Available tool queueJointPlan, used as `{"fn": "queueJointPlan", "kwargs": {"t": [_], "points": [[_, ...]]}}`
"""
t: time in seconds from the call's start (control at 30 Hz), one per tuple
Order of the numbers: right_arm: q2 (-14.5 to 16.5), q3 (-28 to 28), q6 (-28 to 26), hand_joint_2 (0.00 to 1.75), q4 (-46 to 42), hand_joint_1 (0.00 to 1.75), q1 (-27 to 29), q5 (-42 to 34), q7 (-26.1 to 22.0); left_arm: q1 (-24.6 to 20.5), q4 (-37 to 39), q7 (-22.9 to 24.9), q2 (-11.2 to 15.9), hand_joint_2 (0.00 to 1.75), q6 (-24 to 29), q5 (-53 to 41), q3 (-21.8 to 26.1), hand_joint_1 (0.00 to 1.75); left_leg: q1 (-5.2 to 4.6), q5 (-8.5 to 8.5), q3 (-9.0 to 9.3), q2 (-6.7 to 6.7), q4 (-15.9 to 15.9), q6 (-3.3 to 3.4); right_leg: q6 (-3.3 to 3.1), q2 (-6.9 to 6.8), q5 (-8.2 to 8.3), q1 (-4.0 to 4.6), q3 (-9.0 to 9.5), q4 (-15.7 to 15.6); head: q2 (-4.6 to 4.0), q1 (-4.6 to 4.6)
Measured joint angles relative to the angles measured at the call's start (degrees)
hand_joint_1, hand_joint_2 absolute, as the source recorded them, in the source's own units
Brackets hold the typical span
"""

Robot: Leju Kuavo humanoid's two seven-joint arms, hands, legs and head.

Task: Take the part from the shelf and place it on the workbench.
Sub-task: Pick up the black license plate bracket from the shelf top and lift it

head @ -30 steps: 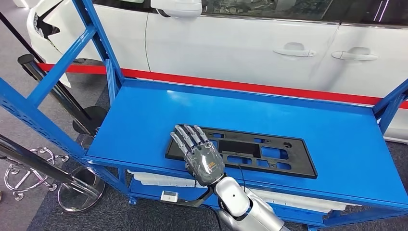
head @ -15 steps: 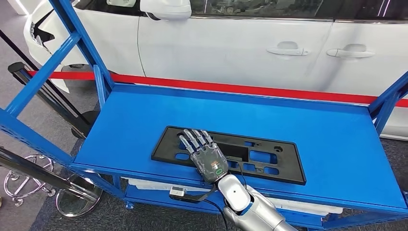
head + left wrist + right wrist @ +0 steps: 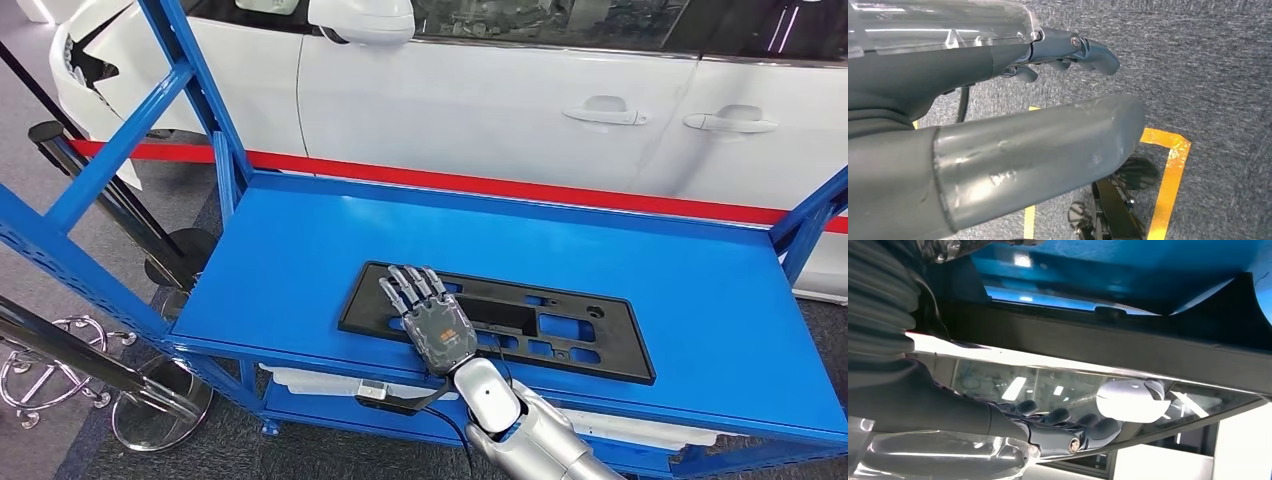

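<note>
A flat black plastic part [image 3: 560, 330] with several cut-outs lies on the blue shelf [image 3: 300, 250], near its front edge. My right hand [image 3: 432, 318] reaches in over the front edge and hovers palm-down just above the part's left portion, fingers stretched out and slightly spread, gripping nothing. In the right wrist view the right hand [image 3: 998, 425] shows its dark fingers extended beside the part's dark edge [image 3: 1098, 345]. My left hand [image 3: 1023, 155] hangs over grey carpet, thumb and fingers apart and holding nothing.
A white car [image 3: 480, 110] stands close behind the shelf, with a red barrier belt stretched in front of it. Blue shelf uprights [image 3: 190, 80] rise at the left and far right. Black poles with chrome bases [image 3: 160, 400] stand left. White parts [image 3: 320, 380] lie on the lower level.
The whole view shifted slightly as the camera moved. My right hand has come down closer to the black part, which lies where it was on the shelf.
</note>
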Motion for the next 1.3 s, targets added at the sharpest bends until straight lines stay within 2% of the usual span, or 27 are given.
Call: {"fn": "queueJointPlan", "kwargs": {"t": [0.03,0.07,0.1,0.17,0.2,0.23,0.3,0.37,0.4,0.43,0.47,0.53,0.57,0.63,0.73,0.8,0.87,0.9,0.93,0.97,1.03,1.07,1.1,1.13,1.2,1.27,1.3], "points": [[-0.26,-0.24,0.26,1.75,0.13,0.0,-0.01,0.56,0.72,0.0,0.0,-0.16,-0.05,0.0,0.02,0.0,0.03,0.0,-0.1,-0.08,0.05,-0.09,0.12,-0.1,-0.24,-0.06,1.53,0.1,2.07,-4.16,0.0,0.0],[-0.55,-0.6,0.44,1.75,0.18,0.1,0.04,1.31,1.76,0.02,0.0,-0.34,-0.12,0.0,0.05,0.01,0.08,0.0,-0.2,-0.13,0.06,-0.21,0.21,-0.28,-0.47,-0.12,2.49,0.19,3.6,-7.3,0.0,-0.01],[-0.86,-1.17,0.3,1.75,0.17,0.36,0.22,2.35,3.38,0.06,0.0,-0.49,-0.18,0.0,0.1,0.04,0.18,0.0,-0.26,-0.18,0.06,-0.31,0.28,-0.52,-0.67,-0.18,2.75,0.33,4.37,-8.96,0.0,-0.01],[-1.59,-3.35,-1.27,1.75,-0.48,1.0,1.65,4.65,8.51,0.2,0.0,-0.79,-0.32,0.0,0.22,0.08,0.53,0.0,-0.28,-0.16,0.11,-0.51,0.26,-1.12,-1.06,-0.28,2.74,0.48,4.63,-9.69,0.0,-0.02],[-2.0,-5.33,-2.64,1.75,-1.41,1.25,3.09,5.48,11.17,0.32,0.0,-0.94,-0.38,0.0,0.27,0.09,0.81,0.0,-0.2,-0.29,0.1,-0.56,0.4,-1.36,-1.32,-0.44,2.92,0.38,4.81,-9.96,0.0,-0.01],[-2.44,-7.8,-3.93,1.75,-2.67,1.33,4.91,5.9,12.98,0.48,0.0,-1.08,-0.46,0.0,0.31,0.05,1.11,0.0,-0.17,-0.92,-0.14,-0.54,1.06,-1.58,-1.65,-0.63,3.16,0.21,5.0,-10.31,0.0,-0.02],[-3.37,-14.04,-5.7,1.75,-5.68,1.36,8.98,6.05,13.41,0.84,0.0,-1.26,-0.56,0.0,0.36,-0.04,1.69,0.0,0.02,-4.16,-2.08,-0.43,5.78,-2.03,-2.13,-1.03,3.6,-0.16,5.2,-10.87,0.0,-0.03],[-4.26,-20.02,-6.33,1.75,-8.15,1.36,12.46,6.01,12.1,1.13,0.0,-1.31,-0.61,0.0,0.38,-0.12,2.18,0.0,0.36,-8.12,-5.35,-0.36,13.55,-2.6,-2.28,-1.19,3.67,-0.24,5.03,-10.9,0.0,-0.03],[-4.61,-22.45,-6.47,1.75,-9.07,1.36,13.8,6.0,11.68,1.25,0.0,-1.31,-0.61,0.0,0.39,-0.16,2.42,0.0,0.59,-8.94,-6.43,-0.35,16.21,-2.86,-2.23,-1.21,3.65,-0.29,4.98,-10.84,0.0,-0.03],[-4.85,-24.45,-6.46,1.75,-9.85,1.37,14.87,5.98,11.37,1.34,0.0,-1.31,-0.62,0.0,0.39,-0.21,2.63,0.0,0.83,-8.54,-6.5,-0.34,16.71,-3.1,-2.12,-1.18,3.59,-0.39,4.98,-10.74,0.0,-0.02],[-4.99,-26.05,-6.43,1.75,-10.45,1.4,15.7,5.98,11.19,1.38,0.0,-1.32,-0.62,0.0,0.39,-0.26,2.78,0.0,1.05,-7.13,-5.54,-0.32,14.96,-3.32,-1.92,-1.13,3.51,-0.56,5.01,-10.63,0.0,-0.02],[-5.11,-28.39,-6.35,1.75,-11.38,1.48,16.73,6.0,10.94,1.35,0.01,-1.36,-0.64,0.0,0.38,-0.37,2.91,0.0,1.39,-3.35,-1.6,-0.35,7.1,-3.76,-1.18,-0.91,3.21,-0.92,5.03,-10.19,0.0,-0.02],[-5.14,-29.23,-6.33,1.75,-11.72,1.53,17.02,6.01,10.9,1.32,0.01,-1.38,-0.67,0.0,0.38,-0.43,2.95,0.0,1.35,-2.25,0.02,-0.42,3.73,-3.72,-0.69,-0.77,3.08,-1.0,4.92,-9.92,0.0,-0.01],[-5.23,-30.84,-6.3,1.75,-12.32,1.61,17.64,6.02,10.84,1.26,0.02,-1.42,-0.72,0.0,0.37,-0.59,3.11,0.0,1.05,-1.81,1.27,-0.54,0.82,-3.21,0.32,-0.57,3.13,-0.94,4.73,-9.83,0.0,0.0],[-5.43,-33.3,-6.29,1.75,-12.94,1.73,18.77,5.99,10.46,1.21,0.02,-1.46,-0.73,0.0,0.34,-0.96,3.33,0.0,0.89,-1.12,1.38,-0.45,-0.08,-1.65,1.43,-0.47,3.07,-1.16,4.8,-10.11,0.0,0.01],[-5.6,-34.78,-6.29,1.75,-13.09,1.75,19.26,5.95,10.06,1.17,0.02,-1.53,-0.74,0.0,0.28,-1.11,3.39,0.0,0.95,-0.71,1.39,-0.34,-0.54,-0.65,1.67,-0.44,0.37,-1.3,3.05,-6.2,0.0,0.01],[-5.69,-36.05,-6.29,1.75,-13.08,1.75,19.69,5.87,9.83,1.13,0.02,-1.6,-0.74,0.0,0.22,-1.19,3.5,0.0,0.65,-0.65,1.24,-0.29,-0.55,-0.21,1.73,-0.39,-3.42,-1.2,-0.63,1.62,0.0,0.0],[-5.71,-36.6,-6.31,1.75,-13.07,1.75,19.92,5.74,9.7,1.12,0.02,-1.62,-0.74,0.0,0.19,-1.23,3.6,0.0,0.52,-0.65,1.22,-0.3,-0.55,-0.14,1.73,-0.36,-4.32,-1.1,-2.16,4.75,0.0,0.01],[-5.72,-37.09,-6.33,1.75,-13.07,1.75,20.11,5.55,9.53,1.13,0.02,-1.63,-0.74,0.0,0.16,-1.27,3.71,0.0,0.44,-0.68,1.26,-0.32,-0.55,-0.09,1.69,-0.34,-4.13,-1.01,-2.82,6.03,0.0,0.0],[-5.75,-37.53,-6.35,1.75,-13.06,1.75,20.25,5.32,9.36,1.13,0.02,-1.63,-0.74,0.0,0.15,-1.31,3.83,0.0,0.39,-0.74,1.36,-0.35,-0.53,-0.08,1.6,-0.34,-2.86,-0.95,-2.4,5.04,0.0,0.01],[-5.85,-38.16,-6.38,1.75,-13.06,1.75,20.34,4.94,9.09,1.13,0.02,-1.69,-0.74,0.0,0.14,-1.44,4.03,0.0,0.38,-0.99,1.68,-0.4,-0.44,-0.23,1.26,-0.37,1.17,-0.9,1.09,-2.21,0.0,0.0],[-5.89,-38.41,-6.38,1.75,-13.09,1.75,20.33,4.83,8.96,1.11,0.02,-1.86,-0.74,0.0,0.08,-1.55,4.12,0.0,0.27,-1.19,1.77,-0.43,-0.27,-0.47,1.05,-0.37,2.51,-0.8,2.83,-5.92,0.0,0.01],[-5.91,-38.64,-6.38,1.75,-13.2,1.75,20.38,4.75,8.76,1.1,0.02,-2.24,-0.74,0.44,-0.1,-1.66,4.2,0.0,0.17,-1.35,1.8,-0.45,-0.15,-0.76,0.82,-0.33,3.23,-0.67,4.01,-8.44,0.0,-0.01],[-5.93,-38.91,-6.39,1.75,-13.39,1.75,20.49,4.66,8.5,1.11,0.02,-2.92,-0.75,0.87,-0.43,-1.77,4.27,0.0,0.08,-1.48,1.8,-0.45,-0.06,-1.11,0.58,-0.27,3.25,-0.5,4.48,-9.55,0.0,-0.02],[-5.96,-39.46,-6.48,1.75,-14.0,1.75,20.91,4.39,7.96,1.13,0.02,-4.98,-0.77,1.75,-1.22,-2.04,4.31,0.0,0.09,-1.6,1.85,-0.46,-0.02,-1.83,-0.05,-0.17,3.13,-0.29,4.51,-9.71,0.0,-0.03],[-5.99,-39.95,-6.74,1.75,-14.86,1.75,21.5,4.07,7.39,1.17,0.02,-6.96,-0.78,1.75,-1.48,-2.34,4.34,0.0,0.35,-2.72,1.45,-0.41,1.23,-2.43,-0.83,-0.27,3.35,-0.45,4.66,-10.04,0.0,-0.02],[-5.99,-40.19,-6.97,1.75,-15.4,1.75,21.84,3.96,7.11,1.17,0.02,-7.6,-0.77,1.75,-1.31,-2.45,4.39,0.0,0.44,-4.22,0.53,-0.39,3.41,-2.69,-1.18,-0.37,3.49,-0.58,4.7,-10.21,0.0,-0.03]]}}
